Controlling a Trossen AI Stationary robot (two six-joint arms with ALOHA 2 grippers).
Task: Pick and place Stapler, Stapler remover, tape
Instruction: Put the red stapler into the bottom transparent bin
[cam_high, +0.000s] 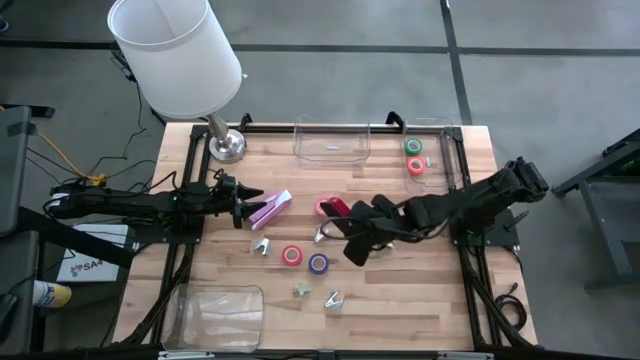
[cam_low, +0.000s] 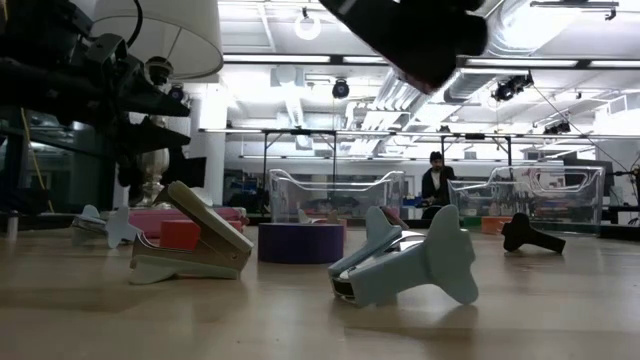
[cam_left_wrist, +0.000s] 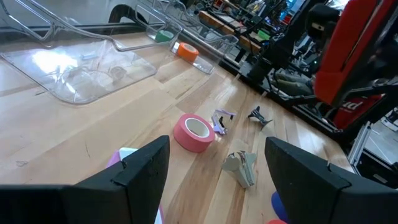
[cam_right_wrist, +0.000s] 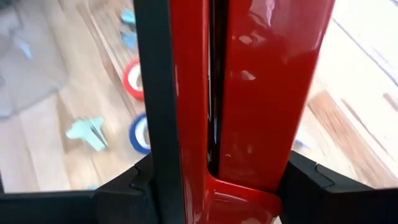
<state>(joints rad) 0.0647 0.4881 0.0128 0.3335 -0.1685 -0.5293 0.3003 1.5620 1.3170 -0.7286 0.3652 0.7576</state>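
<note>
Right gripper (cam_right_wrist: 214, 186) pinching a red stapler (cam_right_wrist: 249, 93) above mid-table; left gripper (cam_left_wrist: 214, 171) spread beside a pink stapler (cam_high: 270, 209).

Red stapler (cam_right_wrist: 249, 93): cut off by the right wrist view's top edge; full length unseen, and it covers most of the table behind it.
Purple tape roll (cam_right_wrist: 140, 134): half hidden behind that stapler's dark side.
Pink stapler (cam_left_wrist: 118, 158): only a sliver beside the left finger (cam_left_wrist: 134, 174).
Lamp (cam_low: 165, 30): shade cropped in the low view.
</note>
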